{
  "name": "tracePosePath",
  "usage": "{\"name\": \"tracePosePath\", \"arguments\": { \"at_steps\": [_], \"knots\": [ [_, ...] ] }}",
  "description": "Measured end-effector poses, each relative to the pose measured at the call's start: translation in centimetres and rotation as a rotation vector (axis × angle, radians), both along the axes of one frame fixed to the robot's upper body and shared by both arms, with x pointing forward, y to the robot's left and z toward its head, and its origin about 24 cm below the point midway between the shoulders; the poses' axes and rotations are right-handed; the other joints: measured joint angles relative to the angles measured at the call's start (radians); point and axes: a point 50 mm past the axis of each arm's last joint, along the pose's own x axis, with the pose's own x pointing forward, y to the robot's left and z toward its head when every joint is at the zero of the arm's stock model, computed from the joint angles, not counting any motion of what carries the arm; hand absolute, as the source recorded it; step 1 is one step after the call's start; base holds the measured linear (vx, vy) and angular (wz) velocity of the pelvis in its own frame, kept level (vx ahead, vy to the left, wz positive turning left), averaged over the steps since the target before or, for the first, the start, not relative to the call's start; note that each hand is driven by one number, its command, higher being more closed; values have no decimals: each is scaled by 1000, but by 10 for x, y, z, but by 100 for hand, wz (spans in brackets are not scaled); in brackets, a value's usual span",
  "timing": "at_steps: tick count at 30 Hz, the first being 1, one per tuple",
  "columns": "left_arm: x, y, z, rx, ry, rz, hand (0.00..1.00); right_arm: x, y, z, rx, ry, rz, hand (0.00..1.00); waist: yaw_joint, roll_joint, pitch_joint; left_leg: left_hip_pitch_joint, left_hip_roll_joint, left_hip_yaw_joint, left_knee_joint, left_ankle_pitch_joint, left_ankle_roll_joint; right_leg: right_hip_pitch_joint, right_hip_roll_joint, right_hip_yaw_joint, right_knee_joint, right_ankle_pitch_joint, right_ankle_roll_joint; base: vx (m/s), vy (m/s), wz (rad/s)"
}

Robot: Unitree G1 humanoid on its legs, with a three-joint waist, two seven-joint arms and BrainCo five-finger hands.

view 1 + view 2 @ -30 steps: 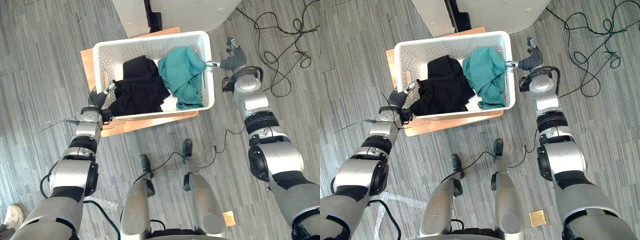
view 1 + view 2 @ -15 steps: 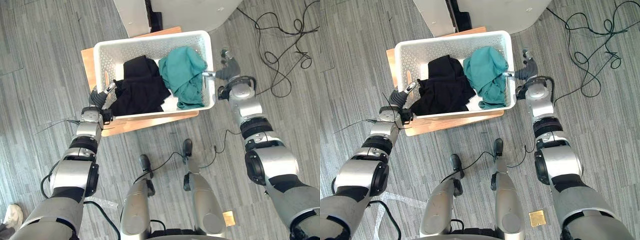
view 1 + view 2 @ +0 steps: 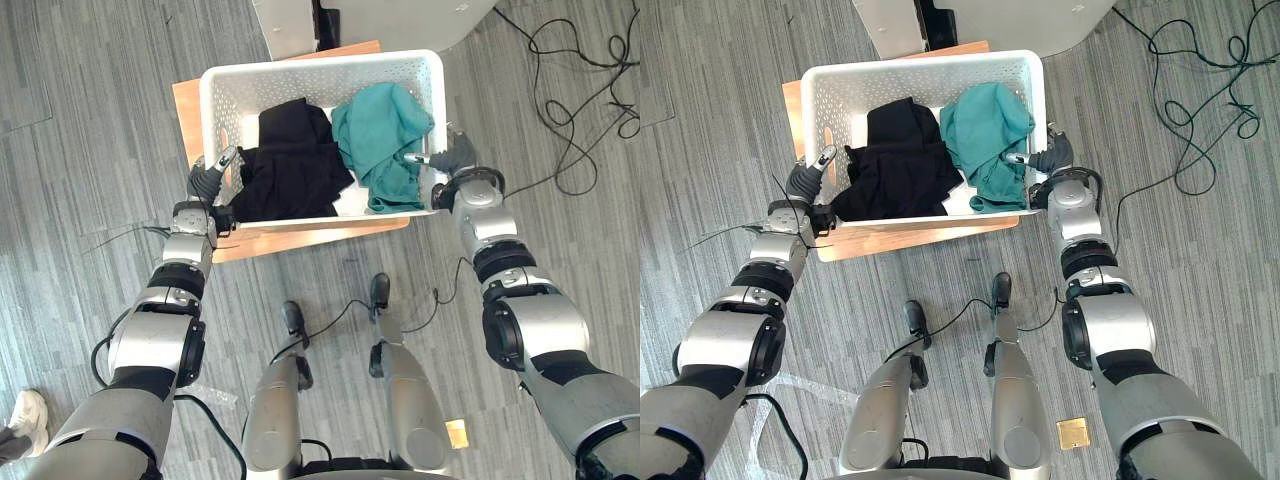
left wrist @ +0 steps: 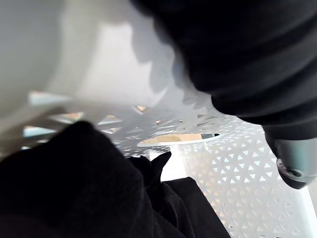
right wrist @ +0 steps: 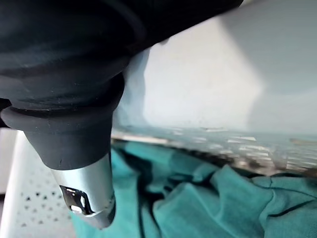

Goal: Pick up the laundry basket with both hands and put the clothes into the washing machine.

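Observation:
The white laundry basket point(image 3: 320, 62) stands on a wooden board point(image 3: 188, 100) on the floor. It holds black clothes point(image 3: 290, 165) on the left and a teal garment point(image 3: 385, 135) on the right. My left hand point(image 3: 207, 182) is starting to close on the basket's left rim, its thumb point(image 4: 292, 158) hooked inside next to the black clothes point(image 4: 188, 208). My right hand point(image 3: 458, 160) lies against the right wall, fingers outside. Its thumb point(image 5: 89, 198) reaches over the rim above the teal garment point(image 5: 223, 208).
A white appliance point(image 3: 400, 15) and a white panel point(image 3: 285, 15) stand just beyond the basket. Loose black cables point(image 3: 570, 100) lie on the grey plank floor at the right. A person's shoe point(image 3: 20, 415) shows at the lower left.
My right hand has come in from beside the basket to its right wall, and the thumb now lies over the rim. The left hand has stayed at the left rim. The camera has shifted.

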Motion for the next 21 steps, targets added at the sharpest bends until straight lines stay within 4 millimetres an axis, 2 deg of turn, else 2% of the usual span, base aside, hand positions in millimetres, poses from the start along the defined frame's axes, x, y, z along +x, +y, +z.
{"name": "tracePosePath", "arguments": {
  "at_steps": [7,16,21],
  "knots": [
    [0,0,4,25,-2,11,100,0,0,3,-40,-11,-4,100,2,0,0,-3,-3,1,-3,0,0,-5,-3,-1,0,0,0,11,2,0],
    [4,-10,10,225,53,-34,100,-2,-11,-2,-83,8,-32,100,3,1,-1,9,-18,2,-5,8,9,-1,-18,2,13,0,0,19,8,0],
    [5,-19,1,335,140,-93,100,-8,-20,-30,-69,95,-57,100,4,1,-1,60,-17,4,-13,8,9,44,-17,6,13,0,0,25,1,-4]
  ]
}}
